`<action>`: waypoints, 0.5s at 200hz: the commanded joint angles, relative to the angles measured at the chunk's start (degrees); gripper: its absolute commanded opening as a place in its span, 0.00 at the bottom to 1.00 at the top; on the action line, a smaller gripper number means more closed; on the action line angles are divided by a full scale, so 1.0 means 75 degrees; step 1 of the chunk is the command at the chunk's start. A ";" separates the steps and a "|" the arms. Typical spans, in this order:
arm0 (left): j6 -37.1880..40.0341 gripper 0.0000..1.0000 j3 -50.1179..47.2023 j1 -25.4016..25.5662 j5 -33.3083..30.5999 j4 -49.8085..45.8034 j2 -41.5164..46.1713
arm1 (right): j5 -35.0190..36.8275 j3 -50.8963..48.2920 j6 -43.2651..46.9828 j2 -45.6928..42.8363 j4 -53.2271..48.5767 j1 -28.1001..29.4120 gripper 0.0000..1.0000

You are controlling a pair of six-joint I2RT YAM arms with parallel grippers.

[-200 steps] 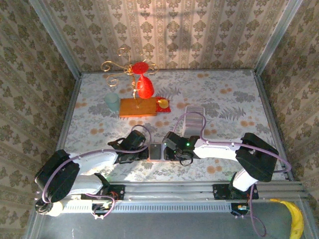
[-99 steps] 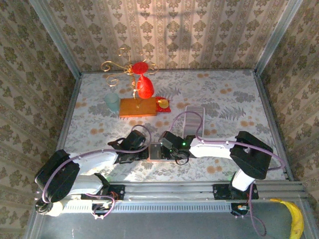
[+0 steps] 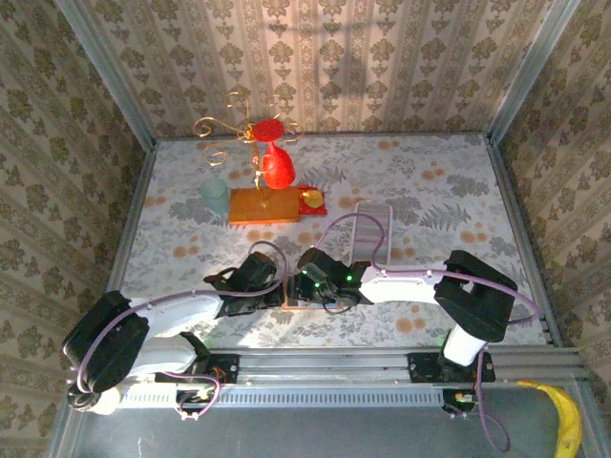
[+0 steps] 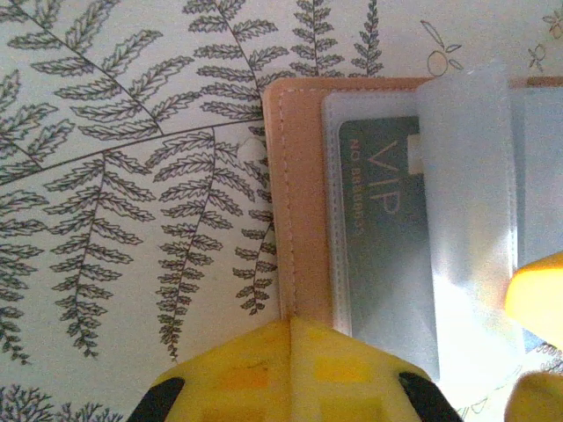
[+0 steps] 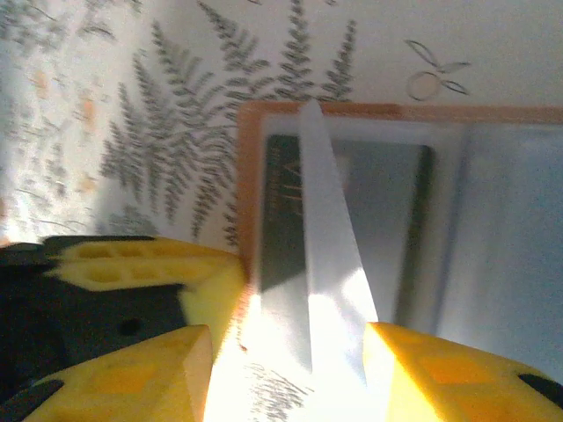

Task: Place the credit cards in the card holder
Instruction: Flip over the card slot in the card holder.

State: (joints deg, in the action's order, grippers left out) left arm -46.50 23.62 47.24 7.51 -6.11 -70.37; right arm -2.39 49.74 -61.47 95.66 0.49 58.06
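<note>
The tan-brown card holder (image 4: 299, 193) lies open on the fern-print cloth, and a grey VIP credit card (image 4: 378, 229) sits in one of its clear sleeves. My left gripper (image 4: 290, 323) is shut, its yellow tip resting on the holder's stitched near edge. My right gripper (image 5: 288, 330) hovers over the holder's leather rim (image 5: 249, 176) with its jaws apart. A clear plastic sleeve flap slants between them, its edge against the right finger, with cloth showing on its other side. From above, both grippers (image 3: 277, 294) (image 3: 307, 286) meet over the holder and hide most of it.
At the back stand an orange wooden block (image 3: 264, 205) with a red glass (image 3: 277, 167), a gold wire stand (image 3: 234, 129), a pale cup (image 3: 215, 196) and a small red dish (image 3: 313, 200). A long white tray (image 3: 372, 224) lies behind the right arm.
My right gripper has slid left over the card holder, which it now covers from above. The left gripper has stayed on the holder's edge.
</note>
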 commanded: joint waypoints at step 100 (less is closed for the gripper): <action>-0.0483 0.12 -0.0489 0.0143 -0.0782 -0.1254 0.1583 | -0.0302 -0.0005 -0.0523 0.0464 0.1142 0.0110 0.48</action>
State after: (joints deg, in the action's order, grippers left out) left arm -48.86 20.73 47.99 4.80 -10.90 -60.93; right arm -3.79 49.39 -64.60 97.93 7.60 58.52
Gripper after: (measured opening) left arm 0.107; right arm 0.483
